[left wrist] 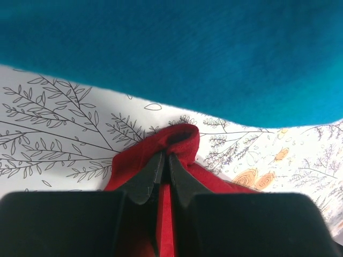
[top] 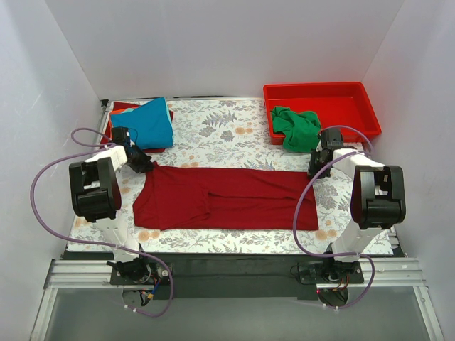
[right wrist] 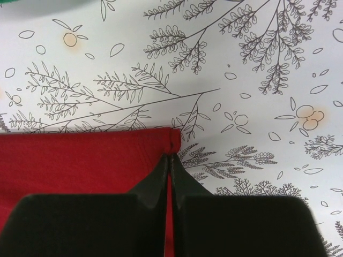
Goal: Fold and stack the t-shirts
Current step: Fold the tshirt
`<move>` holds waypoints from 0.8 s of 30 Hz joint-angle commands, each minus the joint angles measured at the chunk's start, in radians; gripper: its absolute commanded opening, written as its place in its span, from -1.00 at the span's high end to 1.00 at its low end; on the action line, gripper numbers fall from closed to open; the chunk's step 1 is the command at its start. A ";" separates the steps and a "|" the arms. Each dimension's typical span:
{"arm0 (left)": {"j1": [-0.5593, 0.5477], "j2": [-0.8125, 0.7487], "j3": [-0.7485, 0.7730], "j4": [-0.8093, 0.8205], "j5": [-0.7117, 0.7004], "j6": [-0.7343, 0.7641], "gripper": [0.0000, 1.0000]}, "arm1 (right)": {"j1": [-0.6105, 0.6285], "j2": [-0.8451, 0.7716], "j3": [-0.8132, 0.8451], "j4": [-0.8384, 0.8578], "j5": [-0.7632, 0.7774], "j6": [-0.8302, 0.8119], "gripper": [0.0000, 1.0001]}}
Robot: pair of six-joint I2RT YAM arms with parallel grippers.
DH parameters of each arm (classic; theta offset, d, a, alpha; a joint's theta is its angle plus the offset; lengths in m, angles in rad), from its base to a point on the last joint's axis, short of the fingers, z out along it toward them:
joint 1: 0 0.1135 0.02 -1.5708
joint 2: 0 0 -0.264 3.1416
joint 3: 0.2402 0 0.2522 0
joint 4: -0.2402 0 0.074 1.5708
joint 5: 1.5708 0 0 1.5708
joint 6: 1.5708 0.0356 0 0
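The large dark red t-shirt (top: 227, 199) lies spread lengthwise across the floral cloth. My left gripper (top: 144, 165) is shut on its far left corner, a bunched fold of dark red cloth (left wrist: 171, 140) between the fingertips. My right gripper (top: 314, 170) is shut on its far right corner (right wrist: 170, 140), pinching the hem. The bright blue t-shirt (top: 146, 123) lies folded at the back left on top of a red and an orange one (top: 119, 108); it fills the top of the left wrist view (left wrist: 177, 53). The green t-shirt (top: 296, 128) is crumpled over the tray's edge.
A rigid red plastic tray (top: 334, 99) stands at the back right. The floral table cloth (top: 213, 135) covers the work area between white walls. Purple cables loop beside both arms.
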 commanded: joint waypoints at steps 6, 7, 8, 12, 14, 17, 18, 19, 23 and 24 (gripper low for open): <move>0.006 -0.065 0.008 -0.019 -0.135 0.040 0.92 | -0.042 0.043 0.001 -0.065 0.105 -0.007 0.97; 0.008 -0.066 0.009 -0.023 -0.142 0.044 0.89 | -0.042 0.042 0.001 -0.065 0.106 -0.009 0.97; 0.006 -0.066 0.011 -0.024 -0.147 0.048 0.88 | -0.042 0.041 0.001 -0.067 0.108 -0.007 0.97; 0.006 -0.067 0.018 -0.039 -0.173 0.063 0.80 | -0.045 0.042 0.004 -0.070 0.108 -0.009 0.97; 0.006 -0.064 0.023 -0.039 -0.169 0.071 0.71 | -0.045 0.045 0.004 -0.070 0.102 -0.009 0.97; 0.006 -0.055 0.035 -0.046 -0.170 0.075 0.44 | -0.045 0.045 0.006 -0.070 0.096 -0.007 0.97; 0.006 -0.055 0.038 -0.047 -0.175 0.075 0.37 | -0.045 0.042 0.006 -0.070 0.096 -0.007 0.97; 0.006 -0.056 0.049 -0.055 -0.175 0.075 0.32 | -0.045 0.040 0.007 -0.071 0.094 -0.009 0.97; 0.008 -0.073 0.090 -0.085 -0.186 0.081 0.09 | -0.045 0.017 0.019 -0.090 0.088 -0.004 0.97; 0.006 -0.076 0.106 -0.096 -0.223 0.083 0.05 | -0.045 0.012 0.024 -0.096 0.085 -0.003 0.97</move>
